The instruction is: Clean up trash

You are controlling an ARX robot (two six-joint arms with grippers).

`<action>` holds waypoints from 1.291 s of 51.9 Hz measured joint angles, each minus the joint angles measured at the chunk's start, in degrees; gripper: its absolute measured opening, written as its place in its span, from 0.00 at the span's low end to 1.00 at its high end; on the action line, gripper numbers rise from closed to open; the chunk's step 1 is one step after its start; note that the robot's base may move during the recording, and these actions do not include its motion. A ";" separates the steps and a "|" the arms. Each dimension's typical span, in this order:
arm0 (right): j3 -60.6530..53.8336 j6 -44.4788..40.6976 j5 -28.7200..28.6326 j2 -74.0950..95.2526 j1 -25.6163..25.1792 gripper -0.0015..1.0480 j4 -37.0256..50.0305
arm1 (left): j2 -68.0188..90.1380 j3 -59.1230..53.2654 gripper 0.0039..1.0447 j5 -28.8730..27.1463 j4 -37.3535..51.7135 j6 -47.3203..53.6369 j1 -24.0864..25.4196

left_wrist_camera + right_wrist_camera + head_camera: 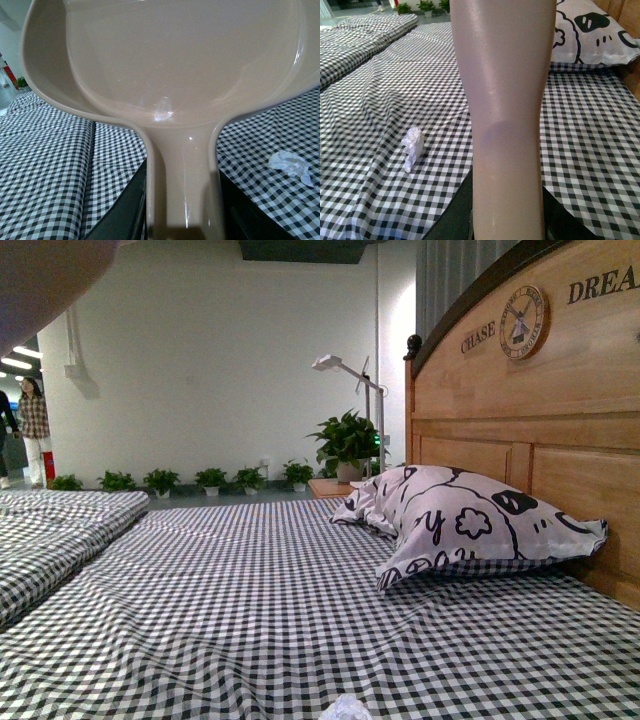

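The trash (346, 708), a small crumpled white paper wad, lies on the checkered bedspread at the near edge of the front view. It shows again as trash (290, 165) in the left wrist view and trash (413, 146) in the right wrist view. My left gripper (182, 225) is shut on the handle of the pale beige dustpan (185, 65), whose pan fills most of that view above the sheet. My right gripper (507, 227) is shut on the brush (506, 115), a pale handle rising through its view; its bristles are out of view. Neither tool touches the trash.
A black-and-white patterned pillow (470, 525) rests against the wooden headboard (540, 410) on the right. A folded checkered quilt lies on the left of the bed. A nightstand with a potted plant (348, 445) and lamp stands behind. A person (33, 430) stands far left.
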 joint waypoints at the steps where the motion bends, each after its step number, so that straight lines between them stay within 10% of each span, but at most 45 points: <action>1: 0.00 0.00 -0.04 0.00 0.00 0.17 0.00 | 0.00 0.00 0.26 0.00 0.00 0.00 0.00; 16: 0.00 0.00 -0.09 0.00 0.00 0.17 0.00 | 0.39 0.79 0.26 -1.81 -2.58 -0.39 0.00; 22: 0.00 0.00 -0.13 0.00 -0.02 0.17 0.00 | 6.43 6.19 0.26 5.05 -9.05 0.37 9.29; 28: 3.56 2.95 -18.47 3.13 -4.57 0.17 -2.91 | 19.56 16.17 0.26 10.84 -8.02 2.10 15.47; 40: 19.19 1.62 -21.79 12.94 -7.10 0.17 -10.82 | 40.30 31.45 0.26 21.38 -17.27 10.10 9.46; 67: 56.26 -21.73 -7.30 40.89 2.58 0.17 -45.99 | 54.77 30.82 0.26 7.48 -33.81 56.22 0.37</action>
